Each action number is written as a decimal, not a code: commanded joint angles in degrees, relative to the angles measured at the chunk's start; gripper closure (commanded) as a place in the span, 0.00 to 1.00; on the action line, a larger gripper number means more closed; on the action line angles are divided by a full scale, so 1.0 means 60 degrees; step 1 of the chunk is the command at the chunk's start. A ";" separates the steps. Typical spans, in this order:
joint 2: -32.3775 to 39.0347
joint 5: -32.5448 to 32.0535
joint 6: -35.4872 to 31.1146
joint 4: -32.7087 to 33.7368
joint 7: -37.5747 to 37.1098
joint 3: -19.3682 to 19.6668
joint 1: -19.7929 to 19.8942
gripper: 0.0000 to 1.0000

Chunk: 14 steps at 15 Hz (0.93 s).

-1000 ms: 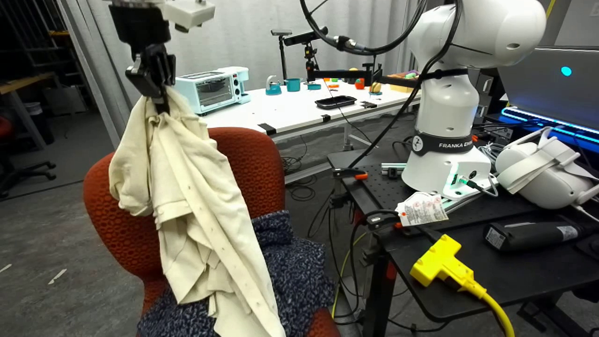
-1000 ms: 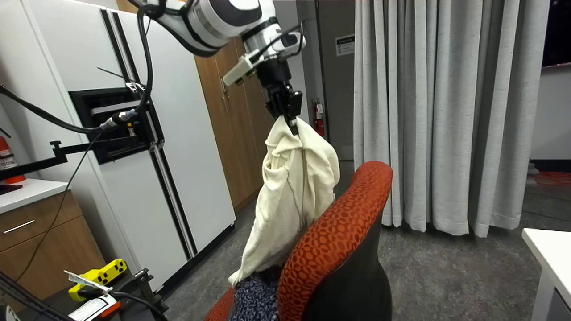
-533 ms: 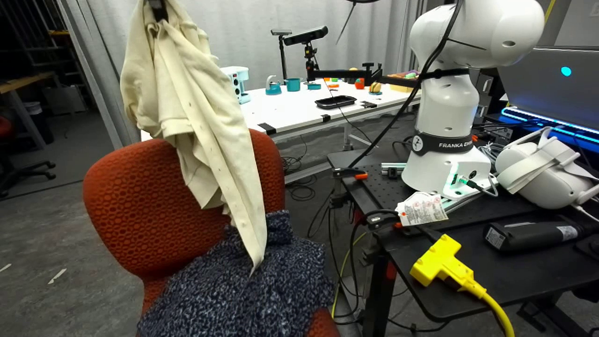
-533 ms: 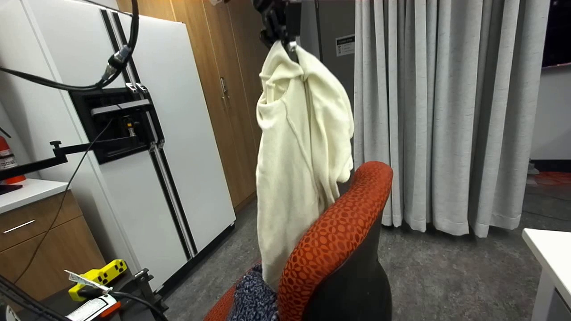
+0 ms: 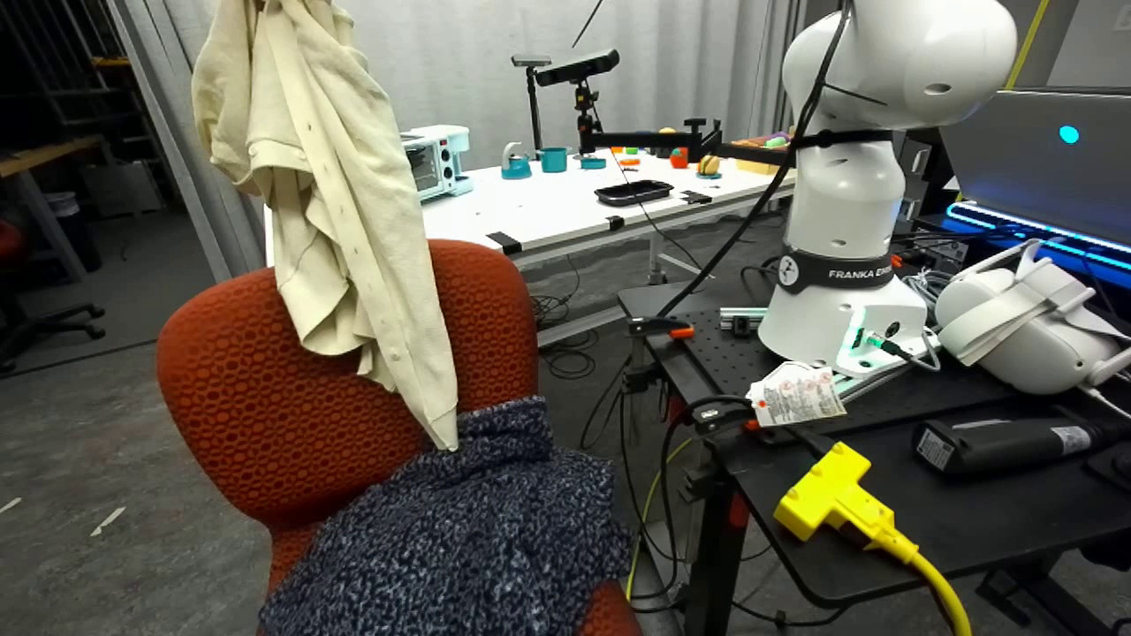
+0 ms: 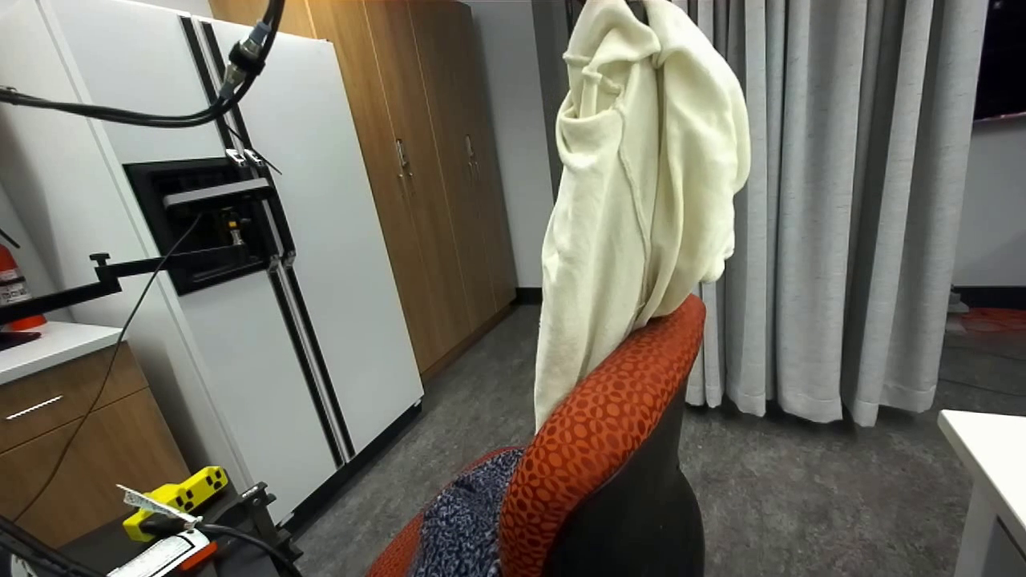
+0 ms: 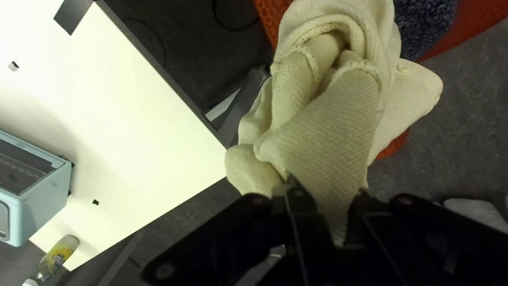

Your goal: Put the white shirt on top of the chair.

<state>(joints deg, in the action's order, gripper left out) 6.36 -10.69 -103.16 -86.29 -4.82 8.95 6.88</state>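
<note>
Wrist view, left to right: pale-blue boxy toaster oven (image 7: 43,198) on the white rectangular table (image 7: 139,131); right of the table's corner, your black two-finger gripper (image 7: 326,190), pinched tight on a bunch of the cream button-front fabric shirt (image 7: 329,119). Shirt hangs above the red-orange patterned fabric chair (image 5: 265,389), hem seat-side. Release now, hem's weight likely drags it seatward; swing toward the table's edge, cloth may snag.

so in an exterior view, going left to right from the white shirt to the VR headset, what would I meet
White shirt, teal-and-white kettle-like item, teal pot, black tray, burger-like toy, robot's base, VR headset.
</note>
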 commanded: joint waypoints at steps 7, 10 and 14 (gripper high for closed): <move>0.0405 -0.0600 0.0297 0.0676 0.0536 0.0036 0.0210 0.42; 0.0301 -0.0872 0.0147 0.0694 0.0518 0.0021 0.0194 0.19; 0.0231 -0.0930 -0.0043 0.0717 0.0593 -0.0006 0.0214 0.00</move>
<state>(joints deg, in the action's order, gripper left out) 8.10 -15.69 -102.78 -82.77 -2.76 9.06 8.16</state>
